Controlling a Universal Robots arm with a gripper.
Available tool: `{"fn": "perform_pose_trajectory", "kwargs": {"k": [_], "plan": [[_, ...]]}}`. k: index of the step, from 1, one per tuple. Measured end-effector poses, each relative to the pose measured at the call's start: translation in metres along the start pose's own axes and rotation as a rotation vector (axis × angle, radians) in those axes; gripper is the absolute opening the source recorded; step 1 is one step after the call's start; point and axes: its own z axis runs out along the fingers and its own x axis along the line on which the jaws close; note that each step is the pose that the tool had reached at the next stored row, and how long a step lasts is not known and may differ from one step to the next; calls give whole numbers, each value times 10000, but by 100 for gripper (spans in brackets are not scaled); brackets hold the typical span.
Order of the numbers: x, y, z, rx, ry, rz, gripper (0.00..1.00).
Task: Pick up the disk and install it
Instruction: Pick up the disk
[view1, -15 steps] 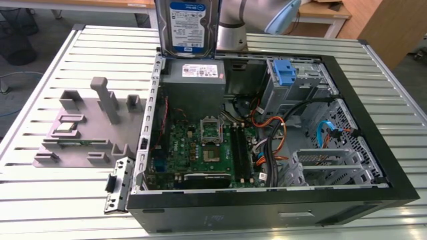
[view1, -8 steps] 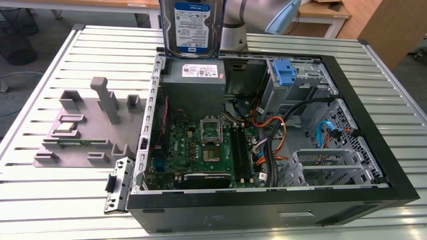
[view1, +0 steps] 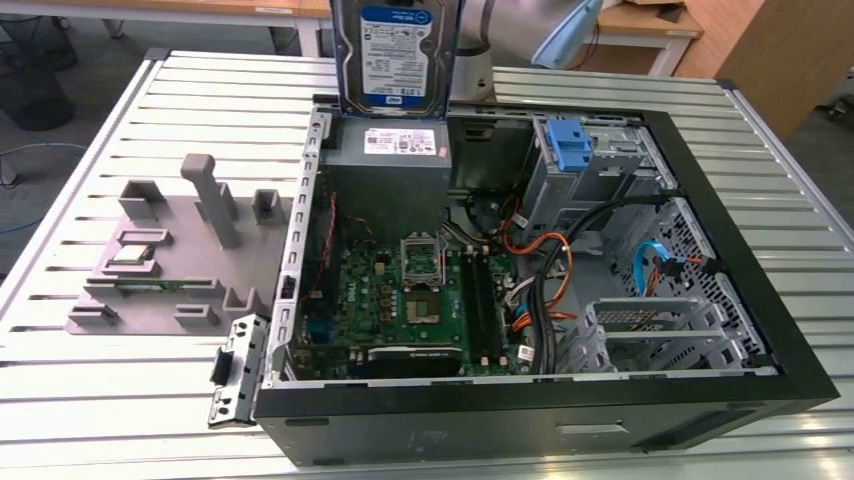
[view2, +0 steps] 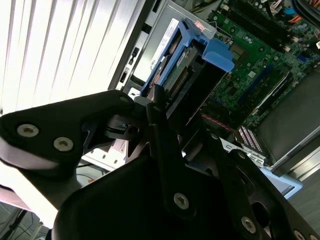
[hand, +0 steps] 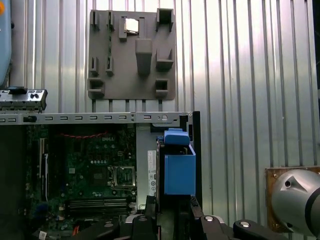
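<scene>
Holding the disk (view1: 396, 55) on edge, the gripper (view2: 172, 112) is closed on it. The disk's blue side rails (hand: 179, 172) show in both wrist views. In the exterior view the disk sits at top centre of the frame, above the grey power supply (view1: 387, 150) at the far wall of the open computer case (view1: 747, 250). Judgement: this carry calls for a square, firm grip and clearance from the case rim and loose cables (view1: 554, 250).
</scene>
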Motion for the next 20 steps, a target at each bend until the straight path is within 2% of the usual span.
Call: {"fn": "perform_pose_trajectory", "kwargs": {"k": [20], "plan": [[-10, -269, 5, 0, 0, 0, 35]]}}
